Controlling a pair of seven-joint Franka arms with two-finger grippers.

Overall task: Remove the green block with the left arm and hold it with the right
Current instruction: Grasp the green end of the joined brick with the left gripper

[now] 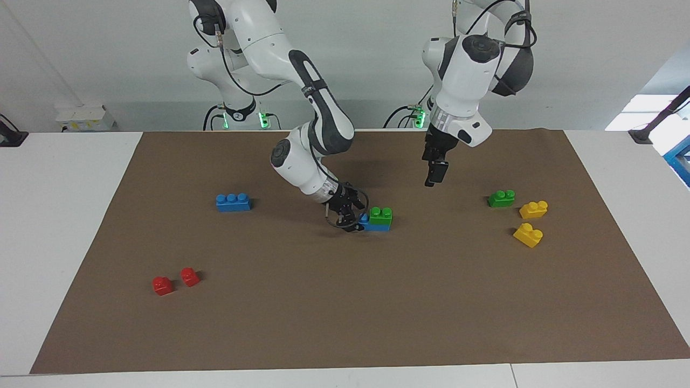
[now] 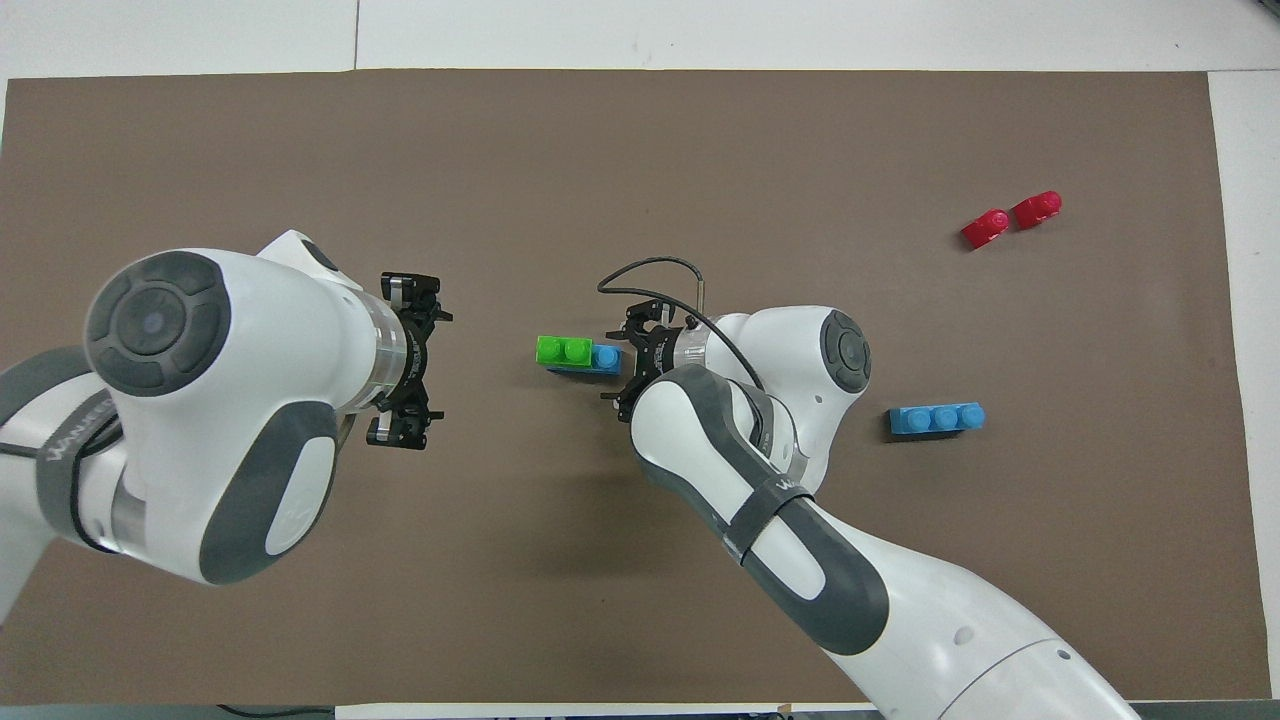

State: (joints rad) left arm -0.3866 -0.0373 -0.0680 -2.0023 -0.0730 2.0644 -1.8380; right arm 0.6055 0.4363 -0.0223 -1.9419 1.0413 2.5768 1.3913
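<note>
A green block (image 1: 381, 215) sits pressed on one end of a blue brick (image 1: 377, 227) in the middle of the brown mat (image 1: 345, 312); it also shows in the overhead view (image 2: 562, 349) on the blue brick (image 2: 605, 357). My right gripper (image 1: 354, 214) is low at the blue brick's bare end, open, with a finger on either side of it (image 2: 625, 360). My left gripper (image 1: 433, 180) hangs raised over bare mat beside the stack (image 2: 405, 365). A second green block (image 1: 501, 198) lies toward the left arm's end, hidden in the overhead view.
Two yellow bricks (image 1: 533, 209) (image 1: 528, 235) lie beside the second green block. A loose blue three-stud brick (image 1: 233, 202) (image 2: 937, 418) and two small red pieces (image 1: 163, 285) (image 1: 190, 276) lie toward the right arm's end.
</note>
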